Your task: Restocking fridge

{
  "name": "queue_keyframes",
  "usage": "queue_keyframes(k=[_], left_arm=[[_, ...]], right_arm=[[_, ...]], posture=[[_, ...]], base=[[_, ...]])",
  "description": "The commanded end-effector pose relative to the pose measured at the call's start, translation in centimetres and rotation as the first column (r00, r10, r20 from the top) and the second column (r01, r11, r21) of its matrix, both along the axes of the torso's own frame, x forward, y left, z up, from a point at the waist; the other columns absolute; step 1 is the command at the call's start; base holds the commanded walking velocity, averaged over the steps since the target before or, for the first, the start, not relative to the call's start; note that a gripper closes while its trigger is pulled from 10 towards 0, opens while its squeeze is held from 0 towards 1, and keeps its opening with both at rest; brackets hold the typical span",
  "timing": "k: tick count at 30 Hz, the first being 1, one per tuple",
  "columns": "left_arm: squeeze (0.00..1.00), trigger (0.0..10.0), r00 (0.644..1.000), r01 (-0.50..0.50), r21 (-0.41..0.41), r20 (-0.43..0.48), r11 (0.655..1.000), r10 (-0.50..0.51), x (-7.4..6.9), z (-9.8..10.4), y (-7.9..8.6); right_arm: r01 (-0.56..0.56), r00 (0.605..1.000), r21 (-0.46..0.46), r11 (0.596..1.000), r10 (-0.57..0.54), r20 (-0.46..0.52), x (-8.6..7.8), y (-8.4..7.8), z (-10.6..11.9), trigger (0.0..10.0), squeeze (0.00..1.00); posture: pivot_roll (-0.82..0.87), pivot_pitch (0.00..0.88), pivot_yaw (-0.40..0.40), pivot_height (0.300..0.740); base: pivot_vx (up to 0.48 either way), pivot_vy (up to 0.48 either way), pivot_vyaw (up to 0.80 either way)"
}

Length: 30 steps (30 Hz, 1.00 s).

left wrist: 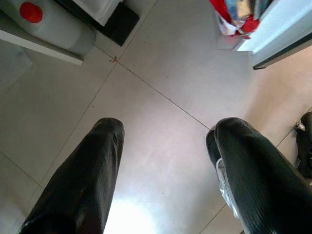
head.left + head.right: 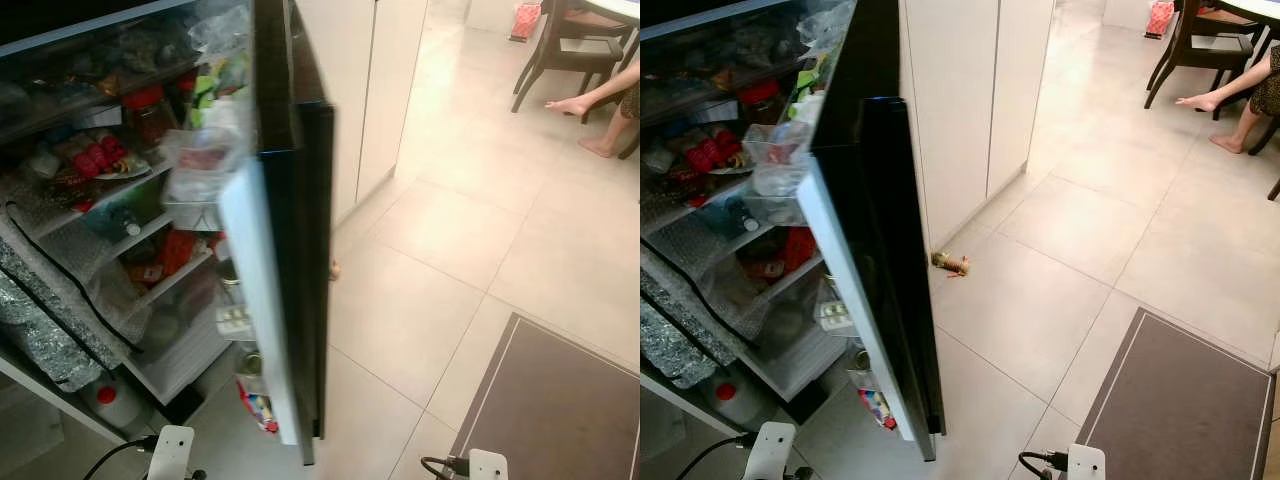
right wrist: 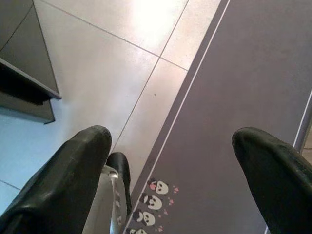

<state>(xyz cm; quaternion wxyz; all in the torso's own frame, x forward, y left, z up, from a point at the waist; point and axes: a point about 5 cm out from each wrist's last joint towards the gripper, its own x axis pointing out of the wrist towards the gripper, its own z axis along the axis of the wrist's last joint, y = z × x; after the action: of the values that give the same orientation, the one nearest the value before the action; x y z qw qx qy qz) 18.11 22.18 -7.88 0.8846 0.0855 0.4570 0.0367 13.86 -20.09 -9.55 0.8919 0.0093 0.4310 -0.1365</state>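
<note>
Fridge door [image 2: 290, 250], center frame, looks heavy and stiff (shelves loaded); push its edge. Left gripper [image 1: 165, 161] and right gripper [image 3: 170, 165] hang fingers apart, empty.

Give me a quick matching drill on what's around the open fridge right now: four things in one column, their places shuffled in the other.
Things:
1. white plastic jug with a red cap
2. dark grey floor mat with a pale border line
3. small brown object lying on the tiles
4. dark wooden chair

Places:
A. far across the room, beside a seated person's bare feet
B. on the floor below the robot's right side
C. on the floor at the foot of the open fridge's shelves
D. at the base of the cream cabinet doors

Pairs: 1-C, 2-B, 3-D, 4-A
</note>
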Motion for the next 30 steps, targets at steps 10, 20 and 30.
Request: queue_keyframes(k=[10, 20, 30], left_arm=[[0.00, 10.0, 0.999, -0.039, 0.001, -0.008, 0.999, 0.039, -0.3, -0.1, 0.2], [0.00, 10.0, 0.999, -0.048, -0.033, 0.001, 0.998, 0.048, -0.3, -0.2, 0.0], [0.00, 10.0, 0.995, 0.101, -0.093, 0.021, 0.990, -0.100, 0.2, 0.1, -0.8]], right_arm=[[0.115, 0.937, -0.103, 0.988, -0.074, 0.342, 4.4, -4.9, 4.2, 10.0, 0.00], [0.115, 0.891, -0.067, 0.991, -0.073, 0.448, 4.0, -5.1, 5.0, 10.0, 0.00], [0.074, 0.915, -0.049, 0.996, -0.048, 0.400, 4.0, -5.5, 4.7, 10.0, 0.00]], posture=[[-0.14, 0.000, 0.023, 0.740], [-0.15, 0.000, 0.025, 0.740], [-0.14, 0.000, 0.018, 0.740]], base=[[0.000, 0.000, 0.00], [0.000, 0.000, 0.00], [0.000, 0.000, 0.00]])
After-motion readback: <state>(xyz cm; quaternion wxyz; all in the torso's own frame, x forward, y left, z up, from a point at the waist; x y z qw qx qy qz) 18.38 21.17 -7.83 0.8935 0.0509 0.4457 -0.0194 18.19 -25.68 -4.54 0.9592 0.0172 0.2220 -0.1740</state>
